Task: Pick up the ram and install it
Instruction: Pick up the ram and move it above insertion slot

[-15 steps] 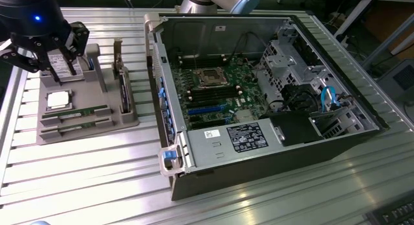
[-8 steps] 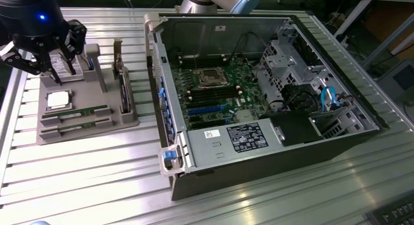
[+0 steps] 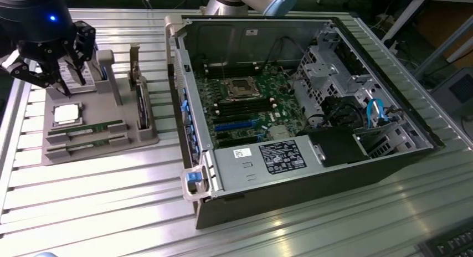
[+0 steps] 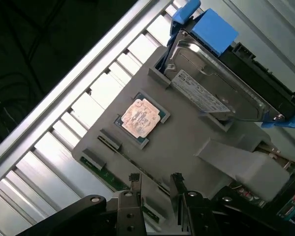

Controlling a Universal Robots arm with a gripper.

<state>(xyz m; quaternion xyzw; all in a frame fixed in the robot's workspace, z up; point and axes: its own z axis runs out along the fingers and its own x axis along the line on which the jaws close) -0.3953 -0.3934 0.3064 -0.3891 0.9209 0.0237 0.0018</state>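
My pincer (image 3: 46, 80) hangs at the exterior view's far left, above the back end of the grey parts fixture (image 3: 96, 152) on the slatted aluminium table (image 3: 88, 201). My fingers (image 4: 133, 181) are spread with bare space between them, pinching nothing. Under me the hard drive (image 4: 221, 101) stands on edge in its cradle with a blue bracket (image 4: 213, 30) at one end. Just in front of it the CPU (image 3: 65, 113) lies flat in a square pocket.

The ram (image 3: 87, 128) lies lengthwise in the fixture slot just beside the CPU, untouched and well below my fingertips. An identical second stick (image 3: 87, 144) sits parallel in the next slot toward the fixture's front edge. To their right an expansion card (image 3: 138, 96) stands upright in a holder.

Further right the computer case (image 3: 310, 196) lies open on its side. Its motherboard (image 3: 255, 110) shows the bare CPU socket (image 3: 242, 89) and long black memory slots (image 3: 235, 108) below it. The power supply (image 3: 270, 157) sits at the near end, and a blue cable (image 3: 375, 114) loops by the drive cage at the far right.
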